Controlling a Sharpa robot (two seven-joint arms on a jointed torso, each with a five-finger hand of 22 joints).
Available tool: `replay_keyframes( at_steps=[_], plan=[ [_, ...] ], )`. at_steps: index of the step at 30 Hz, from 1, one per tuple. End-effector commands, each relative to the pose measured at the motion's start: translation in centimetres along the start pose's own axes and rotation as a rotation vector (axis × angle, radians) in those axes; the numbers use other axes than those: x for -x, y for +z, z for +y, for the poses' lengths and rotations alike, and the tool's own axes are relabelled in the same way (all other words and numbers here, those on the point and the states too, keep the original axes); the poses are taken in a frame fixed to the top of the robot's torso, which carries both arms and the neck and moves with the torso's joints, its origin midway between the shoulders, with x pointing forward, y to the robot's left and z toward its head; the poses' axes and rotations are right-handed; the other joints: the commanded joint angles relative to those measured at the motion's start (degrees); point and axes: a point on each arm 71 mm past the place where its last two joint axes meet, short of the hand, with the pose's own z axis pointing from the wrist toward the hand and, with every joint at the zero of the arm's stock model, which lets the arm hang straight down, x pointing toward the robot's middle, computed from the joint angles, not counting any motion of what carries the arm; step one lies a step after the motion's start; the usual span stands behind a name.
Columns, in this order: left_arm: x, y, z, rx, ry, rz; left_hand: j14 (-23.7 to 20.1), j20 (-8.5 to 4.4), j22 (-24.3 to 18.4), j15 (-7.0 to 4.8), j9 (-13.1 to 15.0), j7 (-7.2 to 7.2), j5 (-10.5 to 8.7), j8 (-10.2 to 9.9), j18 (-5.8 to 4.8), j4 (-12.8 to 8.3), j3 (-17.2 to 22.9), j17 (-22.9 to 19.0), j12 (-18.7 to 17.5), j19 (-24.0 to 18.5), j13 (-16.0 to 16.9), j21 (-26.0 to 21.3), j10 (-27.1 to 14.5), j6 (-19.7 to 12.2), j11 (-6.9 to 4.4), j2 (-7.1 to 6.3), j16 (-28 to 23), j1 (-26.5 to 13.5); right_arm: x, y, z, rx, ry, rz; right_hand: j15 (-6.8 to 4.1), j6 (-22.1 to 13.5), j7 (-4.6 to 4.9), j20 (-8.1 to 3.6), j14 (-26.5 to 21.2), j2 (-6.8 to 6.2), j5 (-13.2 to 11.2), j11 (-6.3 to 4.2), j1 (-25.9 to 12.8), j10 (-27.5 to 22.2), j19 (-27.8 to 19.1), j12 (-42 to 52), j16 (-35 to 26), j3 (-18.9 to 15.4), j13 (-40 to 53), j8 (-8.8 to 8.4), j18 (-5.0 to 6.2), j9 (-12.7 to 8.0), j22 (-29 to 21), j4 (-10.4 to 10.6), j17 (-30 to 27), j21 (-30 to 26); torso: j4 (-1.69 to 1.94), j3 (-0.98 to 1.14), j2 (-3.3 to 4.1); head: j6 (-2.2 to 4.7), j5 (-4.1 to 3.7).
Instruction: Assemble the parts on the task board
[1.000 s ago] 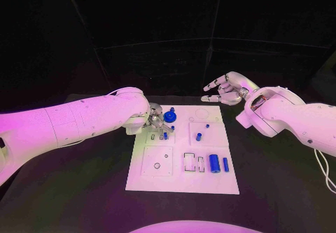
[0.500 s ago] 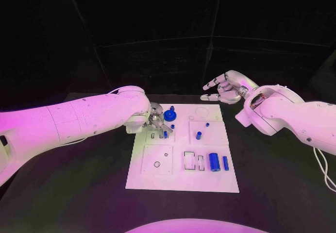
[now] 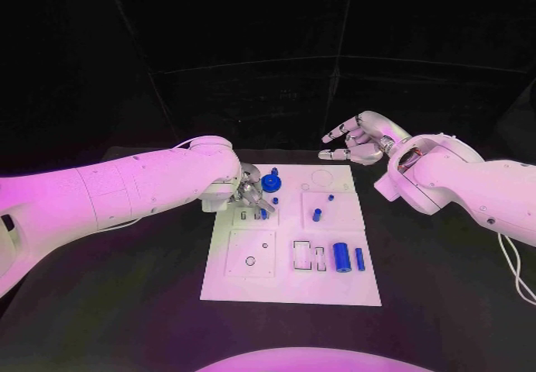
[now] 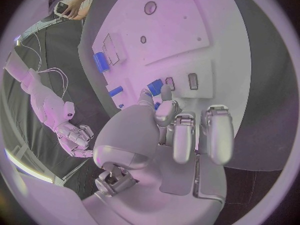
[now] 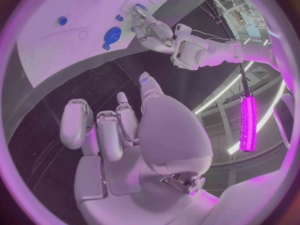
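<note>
Left robot hand (image 3: 248, 198) hovers empty above a small blue peg (image 3: 262, 212) on the board (image 3: 288, 288), right robot hand (image 3: 355, 141) idle, fingers apart; peg looks light, rigid, slick, so grip mid-shaft.

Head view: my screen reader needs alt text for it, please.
The left hand works at the far left of the white task board, beside a round blue part. The right hand hovers past the board's far edge, holding nothing. More blue parts lie near the board's right edge.
</note>
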Motion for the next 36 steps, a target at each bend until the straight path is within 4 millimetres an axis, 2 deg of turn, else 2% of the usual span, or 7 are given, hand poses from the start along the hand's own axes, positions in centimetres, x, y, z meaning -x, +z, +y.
replay_keyframes(
  at_steps=[1, 21, 27, 28, 30, 31, 36],
  plan=[
    [0.0, 0.0, -0.1, 0.006, 0.015, 0.012, 5.9, -0.34, 4.7, -0.43, 0.3, 0.00, 0.00, 0.3, -0.89, -0.5, 0.3, 15.1, 0.3, 2.7, 0.1, 0.4, 0.4, -0.5, -0.12, 0.06, 0.2, 1.1, 0.0, 0.1, 0.1, 0.003, -0.004, 0.008, -0.42, 0.3, -0.08, -0.14, 3.6, 0.47, 0.1, -0.17, 0.0, -0.3, -0.4, -0.2, -0.2, -0.3, 1.3, 0.38, 0.91, 0.0, -0.1, -0.1, 5.3, -0.3, -0.03, 0.01, -0.01, -0.06, -0.05],
    [-0.4, -0.4, -0.1, -0.018, -0.031, 0.016, 5.9, -1.02, 4.2, -1.16, 1.3, -0.69, 1.43, -1.6, -0.71, -8.0, 13.1, 15.1, -0.7, 2.3, -0.3, -0.2, -0.3, -2.3, -0.88, 2.77, 0.2, 12.6, -0.2, 0.3, 0.1, -0.007, -0.006, 0.023, -0.48, 0.4, -0.15, -0.19, 3.6, 0.75, 0.6, -0.23, 0.3, -0.3, -0.5, -0.2, -0.3, -0.6, 1.4, 0.49, 0.95, 0.0, -0.3, -0.1, 5.2, -0.5, 0.11, -0.06, 0.04, -0.39, -0.32],
    [-0.6, -0.7, 0.1, -0.032, -0.063, 0.009, 5.9, -0.68, 4.1, -0.76, 1.9, 0.18, 1.41, -2.4, -0.67, -9.0, 24.3, 15.1, -1.3, 2.2, -0.6, -0.4, -0.3, -2.4, -0.58, -1.34, 0.2, 11.1, -0.2, 0.4, 0.0, -0.009, -0.006, 0.024, -0.48, 0.4, -0.15, -0.19, 3.6, 0.77, 0.6, -0.24, 0.3, -0.3, -0.5, -0.2, -0.3, -0.6, 1.4, 0.50, 0.96, 0.0, -0.4, -0.1, 5.1, -0.6, 0.19, 0.00, -0.01, -0.50, -0.25],
    [-0.6, -0.8, 0.2, -0.034, -0.070, 0.004, 5.9, -0.83, 4.1, -0.21, 2.5, 0.21, 1.30, -2.4, -0.58, -8.8, 31.0, 15.1, -1.4, 2.2, -0.7, -0.5, -0.1, -2.3, -0.67, -4.26, 0.2, 8.6, -0.2, 0.4, 0.0, -0.009, -0.006, 0.024, -0.48, 0.4, -0.15, -0.19, 3.6, 0.77, 0.6, -0.24, 0.3, -0.3, -0.5, -0.2, -0.3, -0.6, 1.4, 0.50, 0.96, 0.0, -0.4, -0.1, 5.1, -0.6, 0.20, 0.00, -0.01, -0.51, -0.25],
    [-0.6, -1.0, 0.4, -0.037, -0.087, -0.006, 5.9, -0.59, 4.1, -0.50, 2.8, 0.01, 1.31, -2.3, -0.63, -8.8, 33.1, 15.1, -1.4, 2.2, -0.6, -0.5, 0.0, -2.1, -0.43, -4.76, 0.2, 7.7, -0.2, 0.4, 0.0, -0.010, -0.007, 0.024, -0.50, 0.4, -0.16, -0.22, 3.6, 0.80, 0.2, -0.25, 0.1, -0.3, -0.5, -0.2, -0.4, -1.0, 1.3, 0.54, 0.97, 0.0, -0.5, 0.2, 5.1, -0.6, 0.19, -0.01, -0.02, -0.53, -0.23],
    [-0.5, -1.0, 0.4, -0.040, -0.101, -0.012, 5.9, -0.48, 4.1, -0.49, 3.8, 0.14, 1.23, -1.9, -0.65, -9.0, 39.4, 15.1, -1.2, 2.2, -0.5, -0.6, 0.2, -2.2, -0.86, -7.27, 0.2, 5.0, -0.2, 0.4, 0.0, -0.010, -0.007, 0.024, -0.52, 0.4, -0.18, -0.24, 3.6, 0.85, -0.3, -0.26, -0.1, -0.3, -0.5, -0.2, -0.4, -1.3, 1.3, 0.58, 0.98, 0.0, -0.5, 0.4, 5.1, -0.7, 0.24, -0.01, -0.02, -0.51, -0.22],
    [-0.5, -1.4, 0.6, -0.052, -0.157, -0.044, 5.9, -0.51, 4.2, -0.59, 4.6, -0.03, 0.97, -1.4, -0.64, -9.0, 42.2, 15.1, -0.8, 2.3, -0.1, -0.6, 0.6, -2.0, -0.43, -8.29, 0.2, 2.8, -0.1, 0.4, -0.2, -0.012, -0.008, 0.023, -0.54, 0.4, -0.19, -0.28, 3.7, 1.02, -1.6, -0.27, -0.2, -0.2, -0.5, -0.2, -0.5, -2.1, 1.3, 0.67, 0.98, 0.0, -0.6, 0.8, 5.0, -0.8, 0.41, 0.03, -0.05, -0.46, -0.19]
  ],
)
